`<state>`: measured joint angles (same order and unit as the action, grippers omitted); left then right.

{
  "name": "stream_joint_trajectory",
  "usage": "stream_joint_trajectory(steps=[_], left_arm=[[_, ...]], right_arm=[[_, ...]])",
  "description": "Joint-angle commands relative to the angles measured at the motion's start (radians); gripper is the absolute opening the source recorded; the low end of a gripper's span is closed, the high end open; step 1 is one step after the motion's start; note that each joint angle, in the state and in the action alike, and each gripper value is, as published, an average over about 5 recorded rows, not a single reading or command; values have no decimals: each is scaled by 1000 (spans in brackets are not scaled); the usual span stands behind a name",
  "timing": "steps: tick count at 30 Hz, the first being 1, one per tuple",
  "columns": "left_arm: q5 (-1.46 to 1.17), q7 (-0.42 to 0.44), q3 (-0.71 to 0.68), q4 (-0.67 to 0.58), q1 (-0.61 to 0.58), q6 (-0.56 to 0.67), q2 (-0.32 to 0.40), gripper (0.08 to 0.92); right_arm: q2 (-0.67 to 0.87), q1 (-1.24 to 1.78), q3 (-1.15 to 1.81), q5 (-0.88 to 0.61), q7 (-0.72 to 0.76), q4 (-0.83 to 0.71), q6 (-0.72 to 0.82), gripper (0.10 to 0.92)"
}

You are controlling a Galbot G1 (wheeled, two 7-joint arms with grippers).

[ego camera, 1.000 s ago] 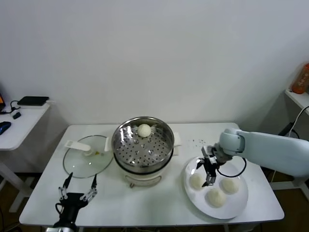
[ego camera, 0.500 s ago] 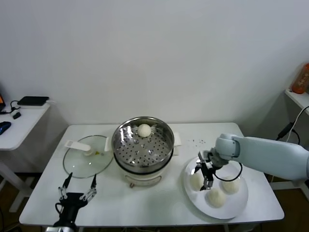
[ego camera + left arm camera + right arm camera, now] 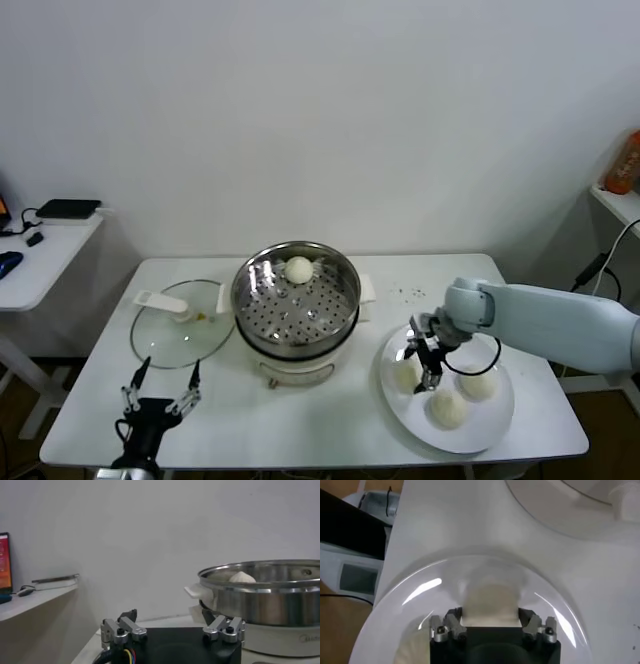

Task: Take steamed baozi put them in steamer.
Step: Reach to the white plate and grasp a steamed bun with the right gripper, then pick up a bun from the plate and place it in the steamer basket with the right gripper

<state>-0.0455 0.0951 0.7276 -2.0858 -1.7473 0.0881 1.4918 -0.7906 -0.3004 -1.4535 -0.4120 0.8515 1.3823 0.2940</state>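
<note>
Your right gripper (image 3: 420,364) is down on the white plate (image 3: 495,425), fingers starting to close around the leftmost baozi (image 3: 405,375). In the right wrist view you can see that bun (image 3: 489,604) sitting right between the two fingers (image 3: 451,621), not squeezed yet, so it's only starting to close and not grasping the bun. The bun looks like it's resting on the plate, I can't tell any gap under it.

Two more buns are on the same plate: one (image 3: 477,384) toward the far right side, just beside the gripper's cable loop, and one (image 3: 446,408) nearer the front edge. They sit close together but don't seem to touch.

Over to the left of the plate you've got the steamer (image 3: 296,300), steel pot on its white base, with one baozi (image 3: 298,268) already lying on the perforated tray near the back wall. The left wrist view shows that bun (image 3: 242,577) peeking over the rim.

The glass lid (image 3: 182,322) lies flat on the table (image 3: 300,430), touching or just beside the steamer's left side.

Your left gripper (image 3: 160,392) is parked in the air at the front left of the table, fingers spread apart, holding nothing.
</note>
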Motion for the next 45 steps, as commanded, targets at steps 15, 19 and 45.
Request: stream_joint_trajectory(steps=[15,19,45], left_arm=[[-4,0,7,-7,-3,-3,1,823],[-8,0,8,-7,-7,-3,0,823],[10,-6,-1,-33,-18,1,-7,823]], right_arm=[[77,-195,-17,-172,42,40,12,653],[98,-355,-83,-277,64,62,12,655],[-487,-568,-153,-616,117,-200,10,693]])
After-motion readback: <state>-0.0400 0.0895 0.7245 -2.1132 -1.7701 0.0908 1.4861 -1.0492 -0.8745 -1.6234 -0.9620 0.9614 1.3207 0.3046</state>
